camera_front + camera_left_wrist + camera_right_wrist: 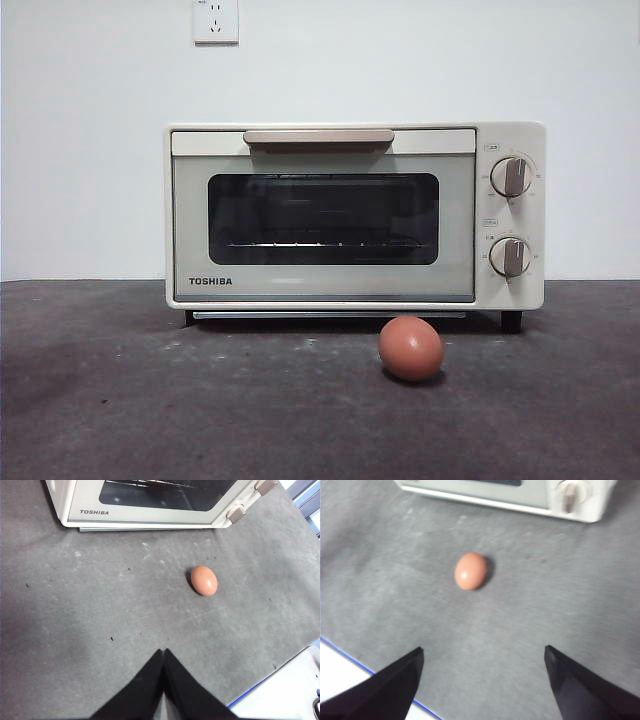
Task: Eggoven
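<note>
A: Item one, the toaster oven [355, 215]?
B: Cream body, TOSHIBA lettering on the door's lower corner. Dark glass window [323, 218] with a wire rack behind it, beige handle [319, 136] along the top of the door, door closed. Two knobs [511, 177] stacked on the control panel. It stands at the back edge of the counter, against a white wall with a socket [216, 21] above.

A: Item two, the egg [410, 348]?
B: Reddish-brown, smooth, lying on the grey mat [150, 400] just in front of the oven, below the door's knob-side end, not touching the oven.

A: Item three, the left gripper [164, 652]?
B: Jaws pressed together, nothing between them. It hangs over the mat toward the front edge of the counter, well apart from the egg [204, 580].

A: Item four, the right gripper [482, 655]?
B: Jaws spread wide, empty. It is above the mat near the front edge, with the egg [470, 571] lying ahead of the gap, apart from both jaws.
</note>
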Motion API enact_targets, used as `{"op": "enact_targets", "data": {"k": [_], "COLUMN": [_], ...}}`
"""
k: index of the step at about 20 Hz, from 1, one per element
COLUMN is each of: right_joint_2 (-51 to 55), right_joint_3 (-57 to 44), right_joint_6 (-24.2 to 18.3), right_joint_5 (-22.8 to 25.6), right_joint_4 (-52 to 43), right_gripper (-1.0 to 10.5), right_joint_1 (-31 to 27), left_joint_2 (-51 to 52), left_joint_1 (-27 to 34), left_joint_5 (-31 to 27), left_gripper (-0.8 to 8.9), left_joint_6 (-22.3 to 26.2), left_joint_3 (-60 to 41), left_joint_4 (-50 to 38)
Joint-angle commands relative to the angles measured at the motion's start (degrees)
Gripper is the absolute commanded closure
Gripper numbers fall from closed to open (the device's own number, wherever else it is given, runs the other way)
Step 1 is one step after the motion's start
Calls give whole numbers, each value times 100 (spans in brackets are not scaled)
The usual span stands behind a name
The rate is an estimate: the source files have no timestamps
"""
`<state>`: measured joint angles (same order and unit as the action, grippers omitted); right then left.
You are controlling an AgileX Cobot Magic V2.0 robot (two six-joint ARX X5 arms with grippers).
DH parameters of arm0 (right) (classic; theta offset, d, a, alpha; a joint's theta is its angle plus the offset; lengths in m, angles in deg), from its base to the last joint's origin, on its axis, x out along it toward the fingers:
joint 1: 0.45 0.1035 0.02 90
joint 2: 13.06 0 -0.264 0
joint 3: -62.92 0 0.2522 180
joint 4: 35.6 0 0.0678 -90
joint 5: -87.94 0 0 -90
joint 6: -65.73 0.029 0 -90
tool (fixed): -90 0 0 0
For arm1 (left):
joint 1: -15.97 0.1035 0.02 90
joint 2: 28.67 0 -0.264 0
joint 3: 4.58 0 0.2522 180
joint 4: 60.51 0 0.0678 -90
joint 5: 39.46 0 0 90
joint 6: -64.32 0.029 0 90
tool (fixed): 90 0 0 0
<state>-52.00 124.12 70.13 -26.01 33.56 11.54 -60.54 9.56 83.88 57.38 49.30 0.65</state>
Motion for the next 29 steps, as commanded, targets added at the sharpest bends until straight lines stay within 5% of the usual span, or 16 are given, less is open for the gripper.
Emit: {"op": "enact_targets", "data": {"k": [1,12,21,29], "right_joint_2": [-420,-3206,-5119,-5694], "right_joint_3": [96,122,863,866], "right_joint_6": [271,1373,1563,1624], "right_joint_5": [-24,861,1792,1792], "right_joint_4": [-365,-2872,-3093,-3342], "right_gripper": [553,553,553,553], "right_joint_1": [216,1836,2330,2439], "left_joint_2": [-28,-28,-28,-31], "left_joint_1": [-13,-15,-15,-15], "left_joint_5": [33,33,33,33], "left_gripper": [806,806,806,806], "left_joint_6": [68,68,68,68], "left_joint_3": [87,87,87,87], "left_joint_4": [-70,-68,-72,-146]}}
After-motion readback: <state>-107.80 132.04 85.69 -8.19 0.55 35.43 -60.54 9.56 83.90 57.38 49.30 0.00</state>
